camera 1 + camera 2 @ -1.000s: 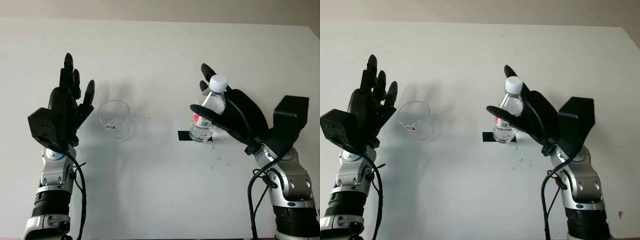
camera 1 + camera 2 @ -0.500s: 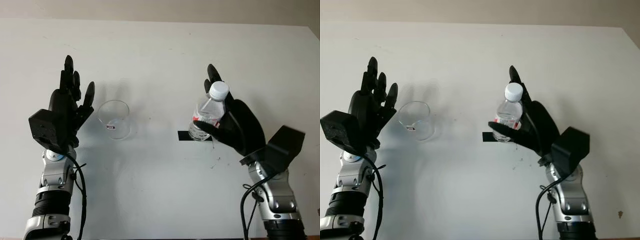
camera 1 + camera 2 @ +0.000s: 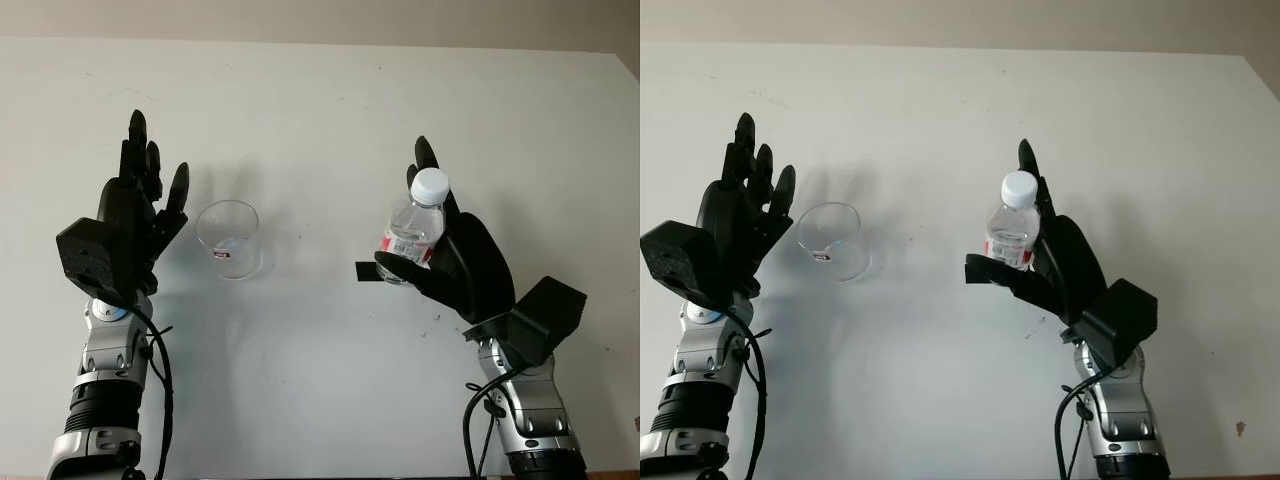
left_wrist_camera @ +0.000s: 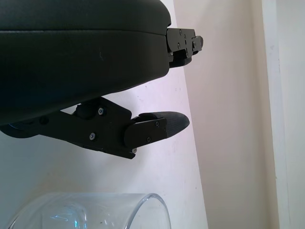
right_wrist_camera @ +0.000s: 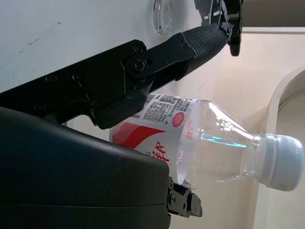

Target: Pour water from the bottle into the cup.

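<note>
A small clear water bottle (image 3: 411, 234) with a white cap and a red and white label is held upright in my right hand (image 3: 440, 262), lifted off the white table (image 3: 320, 120). The right wrist view shows the bottle (image 5: 200, 143) between the black fingers (image 5: 167, 57) and the palm. A clear plastic cup (image 3: 229, 238) stands on the table at the left. My left hand (image 3: 135, 215) is open, raised just left of the cup, not touching it. The cup's rim (image 4: 95, 210) appears beside the left hand's fingers in the left wrist view.
A strip of black tape (image 3: 366, 272) lies on the table below the bottle. Small dark specks (image 3: 432, 322) mark the table near the right hand. The table's far edge meets a beige wall (image 3: 320, 18).
My right hand has moved the bottle slightly and drawn its forearm nearer the front edge. The left hand and the cup have not moved.
</note>
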`<state>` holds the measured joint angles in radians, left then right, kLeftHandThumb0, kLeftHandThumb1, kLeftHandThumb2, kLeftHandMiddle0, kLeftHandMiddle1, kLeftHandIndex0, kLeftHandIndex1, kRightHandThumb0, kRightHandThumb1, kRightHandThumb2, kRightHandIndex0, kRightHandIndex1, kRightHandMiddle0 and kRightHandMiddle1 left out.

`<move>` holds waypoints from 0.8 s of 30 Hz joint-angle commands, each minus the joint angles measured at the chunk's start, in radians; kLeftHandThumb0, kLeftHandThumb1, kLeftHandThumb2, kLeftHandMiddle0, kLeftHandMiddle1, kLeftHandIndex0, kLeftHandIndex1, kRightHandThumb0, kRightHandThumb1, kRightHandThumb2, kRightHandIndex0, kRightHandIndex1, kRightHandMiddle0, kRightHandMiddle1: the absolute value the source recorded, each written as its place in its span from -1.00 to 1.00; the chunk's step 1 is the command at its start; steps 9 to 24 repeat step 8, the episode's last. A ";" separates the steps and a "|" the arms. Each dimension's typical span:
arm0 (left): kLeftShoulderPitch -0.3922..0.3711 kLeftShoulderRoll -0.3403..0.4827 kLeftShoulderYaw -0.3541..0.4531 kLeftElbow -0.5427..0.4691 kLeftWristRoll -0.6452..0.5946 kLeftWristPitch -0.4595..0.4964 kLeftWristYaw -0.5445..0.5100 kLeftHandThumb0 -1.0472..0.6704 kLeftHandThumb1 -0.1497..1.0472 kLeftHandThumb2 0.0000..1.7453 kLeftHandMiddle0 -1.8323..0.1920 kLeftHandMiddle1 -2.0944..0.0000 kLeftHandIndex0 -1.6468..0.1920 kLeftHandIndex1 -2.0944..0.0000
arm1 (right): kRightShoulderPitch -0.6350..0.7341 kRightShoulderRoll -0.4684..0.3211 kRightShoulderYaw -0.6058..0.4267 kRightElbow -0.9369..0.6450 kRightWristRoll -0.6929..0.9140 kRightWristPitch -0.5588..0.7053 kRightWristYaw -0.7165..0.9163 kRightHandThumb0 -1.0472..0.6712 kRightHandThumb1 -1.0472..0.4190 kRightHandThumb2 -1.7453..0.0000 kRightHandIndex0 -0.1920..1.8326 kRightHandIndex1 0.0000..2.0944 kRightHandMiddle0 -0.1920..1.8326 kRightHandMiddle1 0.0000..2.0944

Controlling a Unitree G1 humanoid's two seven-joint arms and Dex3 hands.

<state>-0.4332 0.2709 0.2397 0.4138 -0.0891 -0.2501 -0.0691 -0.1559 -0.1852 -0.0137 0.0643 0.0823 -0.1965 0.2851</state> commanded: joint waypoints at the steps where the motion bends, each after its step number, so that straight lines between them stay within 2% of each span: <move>1: -0.009 0.013 0.003 -0.002 0.004 -0.006 0.003 -0.19 1.00 -0.39 0.86 0.94 0.88 0.94 | -0.005 0.006 -0.006 0.016 0.003 0.005 -0.007 -0.82 -0.87 0.93 -1.00 -1.00 -1.00 -1.00; 8: -0.008 0.013 0.002 -0.002 0.003 -0.006 0.001 -0.19 1.00 -0.40 0.87 0.95 0.89 0.95 | -0.033 0.002 -0.023 0.080 0.012 -0.004 -0.021 -0.84 -0.89 0.94 -1.00 -1.00 -1.00 -1.00; 24: -0.008 0.013 0.002 -0.002 0.003 -0.006 0.001 -0.19 1.00 -0.40 0.87 0.95 0.89 0.95 | -0.033 0.002 -0.023 0.080 0.012 -0.004 -0.021 -0.84 -0.89 0.94 -1.00 -1.00 -1.00 -1.00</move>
